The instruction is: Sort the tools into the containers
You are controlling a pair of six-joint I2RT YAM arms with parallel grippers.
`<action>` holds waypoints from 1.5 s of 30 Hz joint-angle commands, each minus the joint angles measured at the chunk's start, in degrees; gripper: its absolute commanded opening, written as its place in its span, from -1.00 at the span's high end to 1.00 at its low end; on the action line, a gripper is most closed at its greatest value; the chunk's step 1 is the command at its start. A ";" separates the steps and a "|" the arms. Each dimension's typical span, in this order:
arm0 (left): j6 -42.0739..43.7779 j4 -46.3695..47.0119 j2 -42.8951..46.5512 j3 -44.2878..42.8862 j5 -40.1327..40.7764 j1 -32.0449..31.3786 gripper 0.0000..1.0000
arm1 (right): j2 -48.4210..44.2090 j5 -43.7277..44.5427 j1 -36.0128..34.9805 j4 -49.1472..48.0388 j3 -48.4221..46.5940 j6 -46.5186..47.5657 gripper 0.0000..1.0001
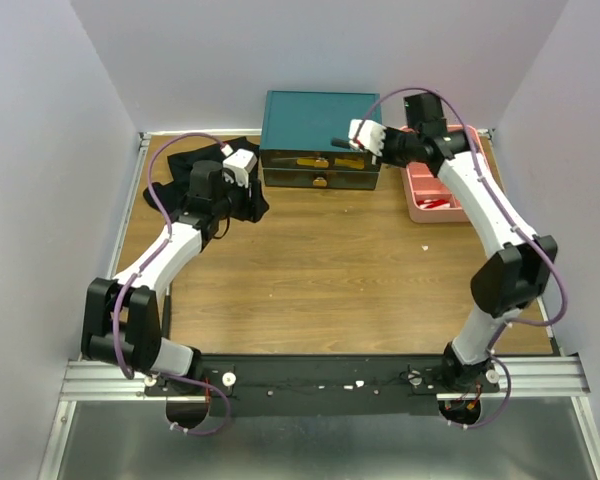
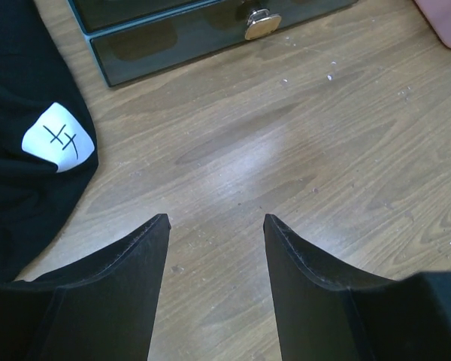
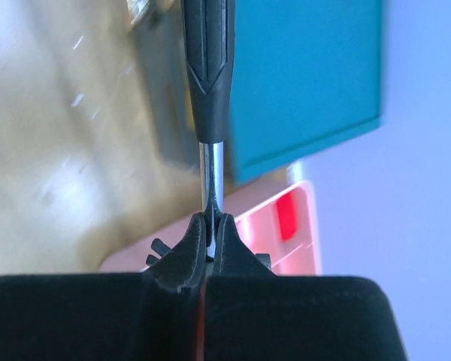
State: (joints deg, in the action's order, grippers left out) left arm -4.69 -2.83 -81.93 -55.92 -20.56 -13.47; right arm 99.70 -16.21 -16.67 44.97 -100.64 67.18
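Centrally in the right wrist view, the right gripper (image 3: 210, 226) is clamped on the steel shaft of a black-handled tool (image 3: 208, 60). The tool's ribbed grip runs to the top edge, in front of the teal metal drawer cabinet (image 3: 308, 75). A pink plastic compartment tray (image 1: 416, 205) lies right of the cabinet in the overhead view. At upper left there, the left gripper (image 2: 216, 222) stands parted and empty above the wooden table (image 2: 286, 150), beside a black cloth (image 2: 22, 188).

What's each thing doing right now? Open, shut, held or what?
Left gripper, open, empty.
Right gripper, shut on black-handled tool.
Cabinet, drawers look shut.
Pink tray, something red inside.
Cloth, crumpled.
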 commanded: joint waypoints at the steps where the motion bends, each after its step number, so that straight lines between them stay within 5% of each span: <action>1: -1.55 2.39 3.70 2.92 -0.01 0.90 -0.27 | 9.44 8.89 -4.16 -9.45 -7.45 -5.04 0.99; 9: 0.02 2.65 9.15 7.84 0.08 2.22 -0.28 | 28.34 19.28 -6.62 -20.80 -27.57 -4.79 0.99; 16: -0.85 1.42 11.88 10.30 -0.01 4.68 -0.28 | 34.16 19.81 -6.63 -27.73 -29.01 0.85 0.93; 18: -1.29 2.04 11.79 10.92 -0.27 5.39 -0.28 | 34.33 20.07 -6.71 -34.39 -26.90 1.29 0.47; 19: -1.29 2.47 11.71 11.09 -0.27 5.48 -0.28 | 34.42 20.86 -6.71 -37.56 -24.28 1.55 -0.07; 23: -1.55 2.57 10.74 10.40 -0.36 6.00 -0.28 | 34.42 23.67 -7.33 -49.00 -24.42 1.91 -0.49; 26: -1.55 -0.31 9.60 7.33 -0.01 6.79 -0.29 | 31.27 24.47 -7.33 -49.90 -24.34 -1.08 -0.59; 31: 4.33 -14.54 7.84 -0.49 13.15 7.41 -0.42 | 22.57 25.17 -7.24 -48.49 -19.16 -9.41 -0.64; 38: 12.69 -36.60 6.08 -2.08 21.97 15.73 -0.49 | 6.49 18.15 -7.24 -30.14 -5.20 -29.55 -0.64; 45: 14.61 -38.92 2.57 1.77 25.12 19.36 -0.38 | -5.21 13.75 -7.24 -27.48 12.56 -35.97 -0.63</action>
State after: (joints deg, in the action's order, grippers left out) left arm 6.92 -36.03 -77.76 -56.93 0.05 5.06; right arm 95.79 1.83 -23.64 10.66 -96.31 38.94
